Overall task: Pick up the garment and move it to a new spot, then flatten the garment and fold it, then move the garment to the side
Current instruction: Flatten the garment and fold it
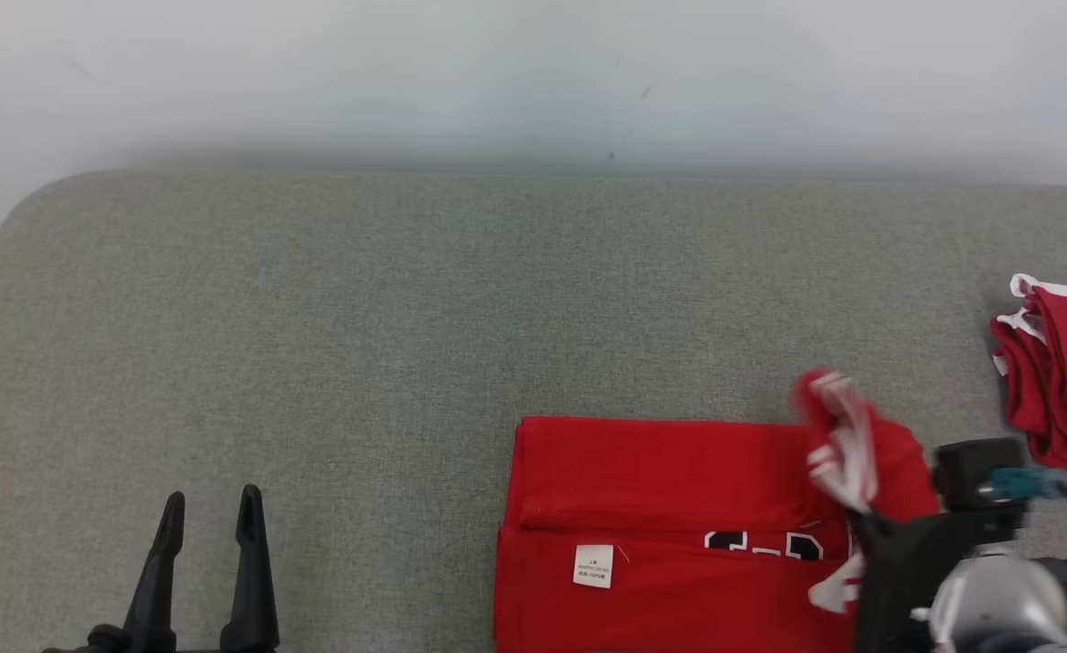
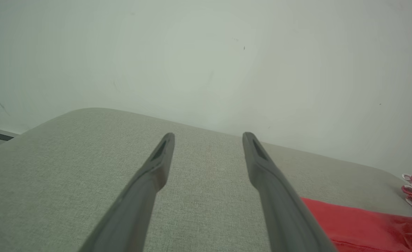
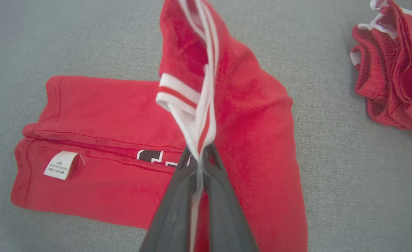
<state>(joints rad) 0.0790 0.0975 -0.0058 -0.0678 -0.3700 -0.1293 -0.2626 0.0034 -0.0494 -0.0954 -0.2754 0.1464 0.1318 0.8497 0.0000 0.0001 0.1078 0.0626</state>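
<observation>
Jersey (image 3: 255,140) mid-fold
Right gripper (image 3: 200,150) pinches the jersey's striped edge, raised for folding over; left gripper (image 1: 212,494) idles, jaws spread.

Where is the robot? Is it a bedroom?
Probably an indoor room set up for folding clothes, not clearly a bedroom. A grey cloth-covered surface, like a mattress or couch, sits by a plain white wall, with a half-folded red garment and a second pile of red clothes on it.
</observation>
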